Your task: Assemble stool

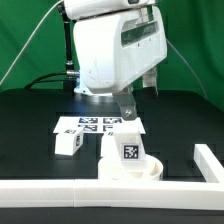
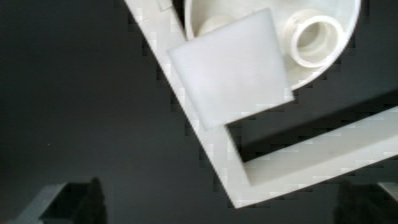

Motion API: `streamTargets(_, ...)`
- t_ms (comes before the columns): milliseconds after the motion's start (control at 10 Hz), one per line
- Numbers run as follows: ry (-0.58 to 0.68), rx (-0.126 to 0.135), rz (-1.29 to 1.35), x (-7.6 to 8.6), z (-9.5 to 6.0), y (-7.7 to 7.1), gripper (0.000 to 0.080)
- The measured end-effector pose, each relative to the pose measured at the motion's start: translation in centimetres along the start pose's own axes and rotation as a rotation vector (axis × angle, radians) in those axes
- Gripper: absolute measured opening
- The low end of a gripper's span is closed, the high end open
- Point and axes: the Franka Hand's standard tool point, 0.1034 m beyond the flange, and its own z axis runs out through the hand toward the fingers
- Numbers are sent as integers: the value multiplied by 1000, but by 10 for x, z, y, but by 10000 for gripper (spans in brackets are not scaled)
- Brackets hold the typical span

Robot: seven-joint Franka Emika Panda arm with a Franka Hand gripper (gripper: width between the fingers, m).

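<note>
From my remote station I see a matte black table [image 1: 30, 120] that takes up roughly the lower half of the exterior view. Behind it hangs a green backdrop [image 1: 25, 45], which is all I can see of the room. A white rail [image 1: 40, 190] borders the table along the near edge and turns a corner at the exterior view's right. In the wrist view the same rail [image 2: 302, 150] shows as a bright angle on the dark surface.

The marker board [image 1: 88, 124] lies flat on the table, just in front of the base of the arm [image 1: 110, 50].

The stool is in separate parts. The seat disc [image 1: 125, 172] lies close against the near rail. One leg [image 1: 130, 150] stands upright on it, with its tag facing the camera. A second leg [image 1: 68, 143] stands alone on the table at the exterior view's left, beside the marker board and apart from the seat.

The wrist camera looks down at the seat disc [image 2: 222, 15], one round socket [image 2: 320, 35] and the plain flat face of the leg [image 2: 231, 70].

The gripper [image 2: 231, 205] hangs above these parts. Its dark fingers [image 2: 80, 200] are spread wide (they are dim, but they show at both sides), and they pinch nothing.
</note>
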Motion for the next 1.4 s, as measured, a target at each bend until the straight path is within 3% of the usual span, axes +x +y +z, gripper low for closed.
streamTargets(900, 5, 14, -181, 5, 13, 0, 649)
streamTargets(1000, 7, 3, -234, 4, 14, 1, 649)
streamTargets(1300, 7, -61, -347, -2, 22, 7, 649)
streamTargets(1400, 5, -62, -347, -3, 22, 8, 649)
